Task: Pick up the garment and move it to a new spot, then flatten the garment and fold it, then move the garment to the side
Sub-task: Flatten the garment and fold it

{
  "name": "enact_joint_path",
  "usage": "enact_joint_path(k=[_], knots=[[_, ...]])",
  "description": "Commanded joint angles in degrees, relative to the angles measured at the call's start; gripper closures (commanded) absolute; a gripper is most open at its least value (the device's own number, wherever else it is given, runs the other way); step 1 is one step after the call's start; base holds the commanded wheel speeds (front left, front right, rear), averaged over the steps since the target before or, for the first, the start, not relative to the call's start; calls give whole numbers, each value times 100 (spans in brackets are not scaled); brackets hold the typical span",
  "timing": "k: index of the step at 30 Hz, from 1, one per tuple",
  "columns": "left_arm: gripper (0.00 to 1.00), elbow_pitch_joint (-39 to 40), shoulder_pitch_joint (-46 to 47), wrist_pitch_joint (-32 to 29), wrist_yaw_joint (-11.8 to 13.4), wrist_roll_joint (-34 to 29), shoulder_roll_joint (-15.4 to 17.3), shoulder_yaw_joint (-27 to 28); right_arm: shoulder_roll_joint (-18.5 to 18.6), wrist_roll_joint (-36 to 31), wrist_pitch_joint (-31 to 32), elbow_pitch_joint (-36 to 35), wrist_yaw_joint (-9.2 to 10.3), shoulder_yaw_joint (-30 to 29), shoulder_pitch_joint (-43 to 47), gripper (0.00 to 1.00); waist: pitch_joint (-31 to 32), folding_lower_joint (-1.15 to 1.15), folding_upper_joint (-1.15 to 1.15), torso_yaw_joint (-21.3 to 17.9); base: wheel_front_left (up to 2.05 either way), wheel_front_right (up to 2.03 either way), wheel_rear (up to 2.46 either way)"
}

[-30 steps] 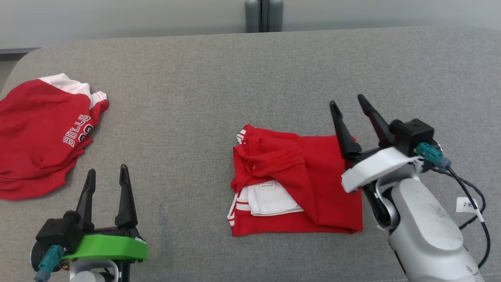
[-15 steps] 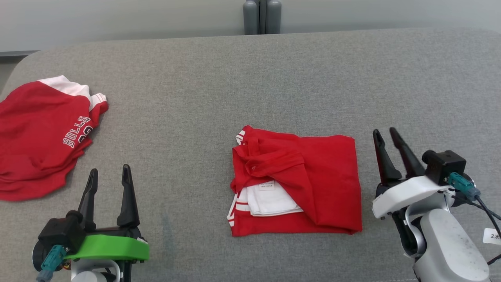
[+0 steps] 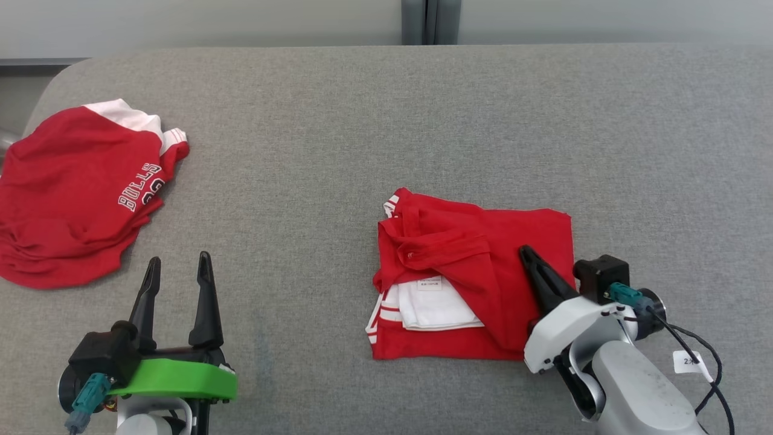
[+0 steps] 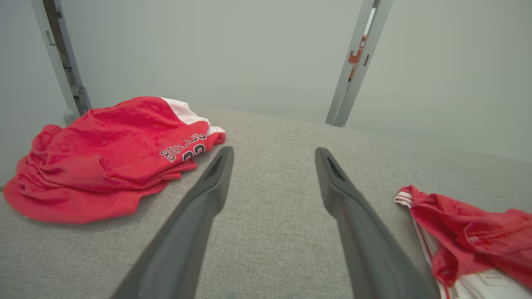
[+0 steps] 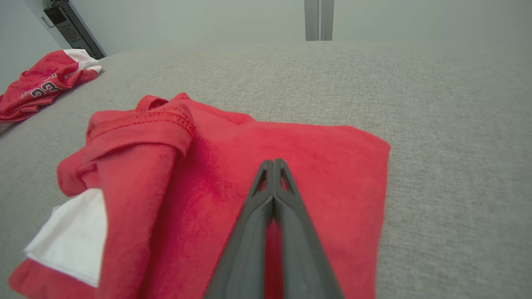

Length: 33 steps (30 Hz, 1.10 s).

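Whereas a second ago it stood spread off the cloth's 3 o'clock edge, the right gripper now has its fingers pressed together, no cloth visibly between them, over the folded red knit shirt with white trim. Location: centre-right of the grey fabric table. Long axis 9-to-3; collar toward 9 o'clock. Folding judged done, sideways move pending. At 7 o'clock the left gripper stands spread.

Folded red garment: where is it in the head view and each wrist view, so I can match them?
Head view: folded red garment, right of centre, lower half.
Left wrist view: the garment, lower right corner, partly cut off.
Right wrist view: the garment, centre and left, right gripper over it, jaws shut.
Shared landmark: crumpled red Bulls garment, at the left in all three.
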State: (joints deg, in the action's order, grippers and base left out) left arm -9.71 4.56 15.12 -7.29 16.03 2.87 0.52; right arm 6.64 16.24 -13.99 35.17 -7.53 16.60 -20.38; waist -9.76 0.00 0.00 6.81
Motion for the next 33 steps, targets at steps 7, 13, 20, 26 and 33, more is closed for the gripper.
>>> enact_joint_path(k=[7,13,20,26,33], knots=[[0,-12,105,2,-15,28,5,-16,-215,171,-113,506,8,539,-332,100,-96,0,0,162,0,0,0],[0,-14,139,2,-17,34,5,-12,-345,283,-119,292,9,1168,-343,100,-119,0,0,186,0,0,0],[0,-20,123,2,0,62,5,-34,-360,677,-120,-125,9,2232,-106,100,-91,0,0,163,0,0,0],[0,5,98,2,31,58,5,-8,-361,743,-121,-318,9,2248,-210,100,-70,0,0,65,0,0,0],[0,20,0,2,41,-50,6,82,-235,288,-121,-655,9,1196,-186,100,61,0,0,-171,0,0,0]])
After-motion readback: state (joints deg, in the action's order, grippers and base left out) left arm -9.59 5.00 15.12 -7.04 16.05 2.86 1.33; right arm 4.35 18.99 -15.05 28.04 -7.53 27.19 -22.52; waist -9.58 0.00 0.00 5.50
